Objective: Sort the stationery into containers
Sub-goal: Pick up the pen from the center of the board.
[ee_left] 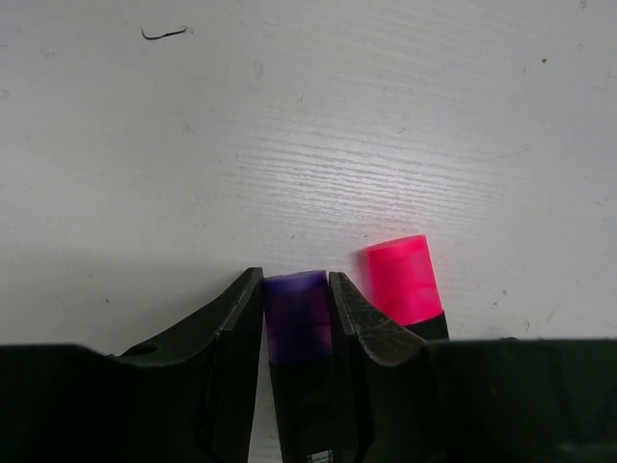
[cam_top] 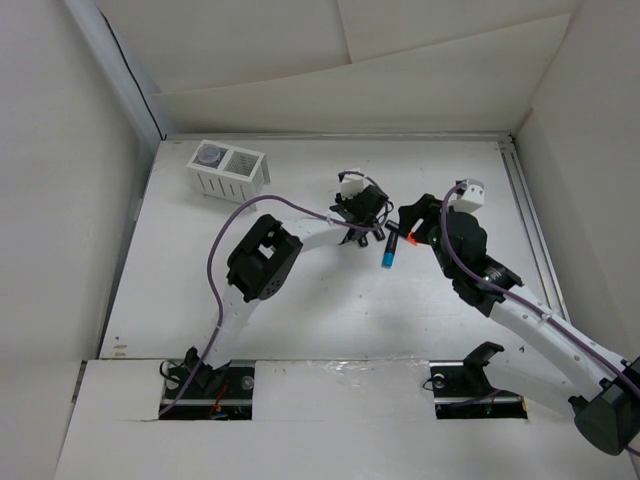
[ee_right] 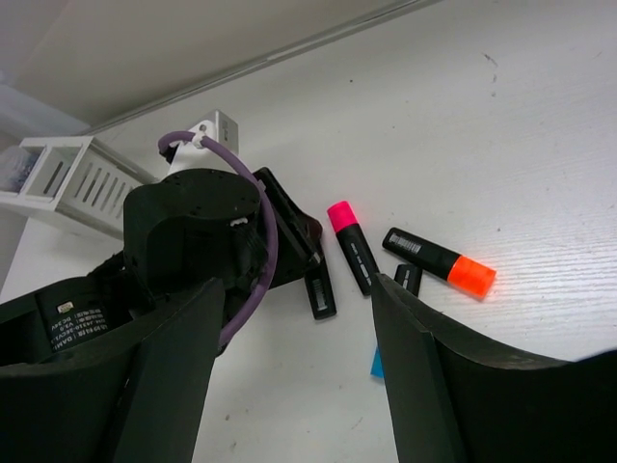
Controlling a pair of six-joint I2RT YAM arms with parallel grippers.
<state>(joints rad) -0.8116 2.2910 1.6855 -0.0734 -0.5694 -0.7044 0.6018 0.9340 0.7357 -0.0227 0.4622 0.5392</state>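
My left gripper is shut on a black pen with a purple end, down at the table top. A pink-ended pen lies just right of it, against the outer side of the right finger. From the right wrist I see the held pen's black tail, the pink-ended pen, an orange-ended pen and a blue-ended pen half hidden behind my finger. My right gripper hangs open above them, holding nothing. The white slatted container stands at the far left, with a round greyish piece in its left compartment.
The left arm stretches across the middle of the table and its purple cable loops above it. Both grippers are close together over the pens. White walls enclose the table on three sides.
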